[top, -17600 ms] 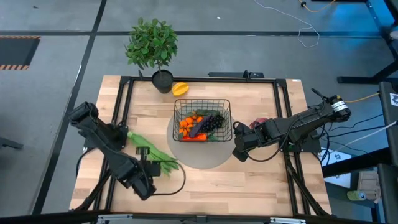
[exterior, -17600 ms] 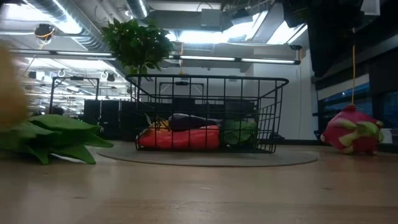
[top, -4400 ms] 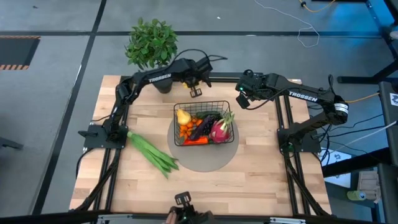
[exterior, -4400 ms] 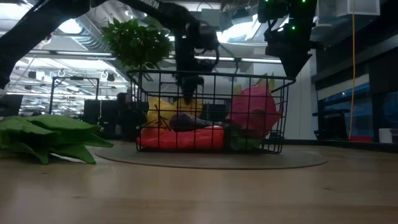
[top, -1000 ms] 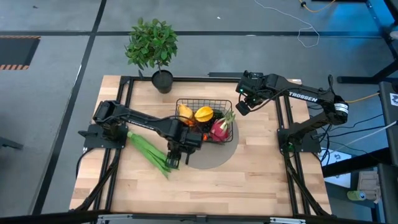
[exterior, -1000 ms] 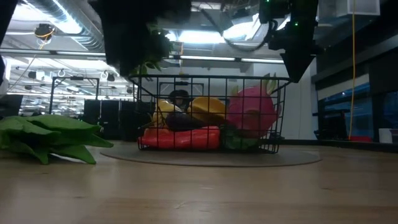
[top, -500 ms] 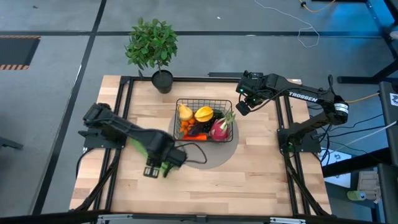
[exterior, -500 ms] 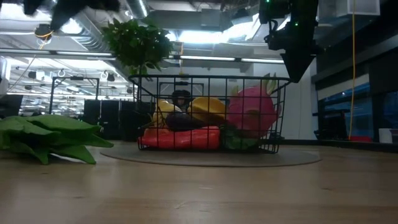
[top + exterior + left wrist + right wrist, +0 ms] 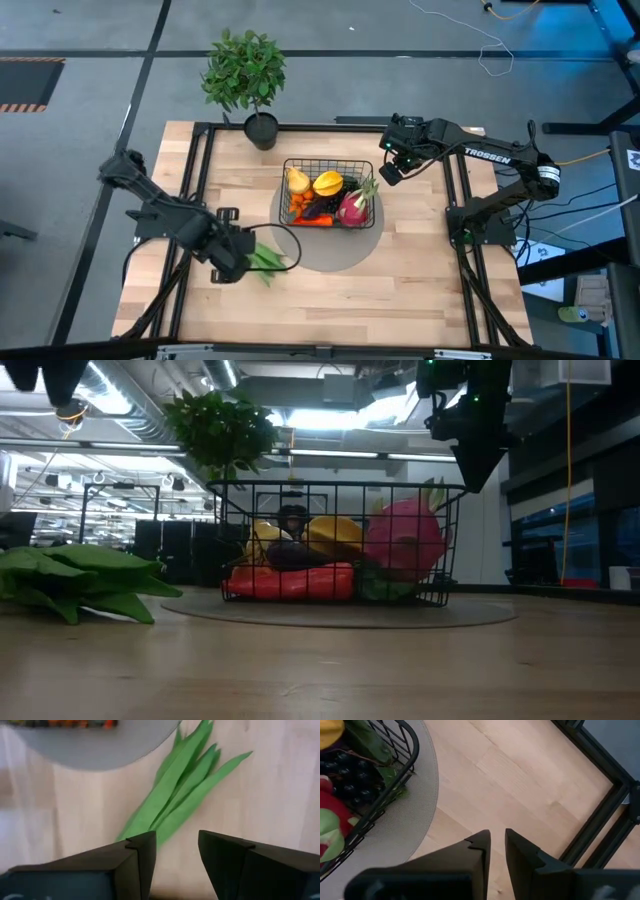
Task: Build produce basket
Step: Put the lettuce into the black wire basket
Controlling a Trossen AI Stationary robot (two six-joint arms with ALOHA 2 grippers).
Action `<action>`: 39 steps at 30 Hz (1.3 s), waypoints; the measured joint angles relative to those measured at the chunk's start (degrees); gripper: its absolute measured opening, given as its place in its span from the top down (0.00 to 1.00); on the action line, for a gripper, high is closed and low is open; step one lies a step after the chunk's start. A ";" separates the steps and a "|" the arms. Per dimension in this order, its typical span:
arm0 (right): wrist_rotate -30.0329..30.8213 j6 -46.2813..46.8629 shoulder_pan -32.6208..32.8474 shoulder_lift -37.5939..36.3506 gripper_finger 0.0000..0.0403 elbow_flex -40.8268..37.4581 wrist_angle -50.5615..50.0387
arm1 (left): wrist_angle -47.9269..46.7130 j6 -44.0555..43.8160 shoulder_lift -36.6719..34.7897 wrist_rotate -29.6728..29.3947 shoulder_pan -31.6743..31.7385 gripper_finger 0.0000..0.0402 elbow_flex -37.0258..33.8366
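Your basket (image 9: pixel 328 194) sits mid-table on the grey mat (image 9: pixel 330 250), already holding pear, pepper, dragon fruit (image 9: pixel 352 208), grapes and something red. The one piece outside it is the green stalks (image 9: pixel 264 260), lying on the table toward the left edge, tips near the mat.

Your left gripper (image 9: pixel 176 851) hangs right over those stalks, fingers parted, nothing between them. Watch this one: the stalks are long, flat and splayed, so if you pinch only a few leaves near the tip the bunch may droop, slip out or drag across the wood. They also look longer than the basket, so they could catch the wire rim or knock the dragon fruit on the way in.

Your right gripper (image 9: pixel 497 842) waits in the air off the basket's far right corner, fingers nearly together, gripping nothing. Keep it clear of the rim if it moves.

From above, the left arm covers most of the stalks; only the tips show. The low view cuts off the left arm almost entirely, and the bottom layer of the basket is hard to sort out.
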 joint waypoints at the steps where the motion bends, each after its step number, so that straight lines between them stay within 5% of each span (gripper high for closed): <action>1: -0.04 0.00 0.00 0.00 0.87 0.00 0.00 | 2.84 0.06 -1.38 -0.88 -0.38 0.66 -2.65; 14: -0.10 -0.06 0.02 0.00 0.87 0.00 -0.02 | 12.94 -6.26 -2.87 0.30 -1.62 0.66 -22.95; 39: -0.10 -0.07 0.00 0.00 0.87 0.00 1.25 | 22.29 7.78 -2.70 -10.62 -1.40 0.66 -33.39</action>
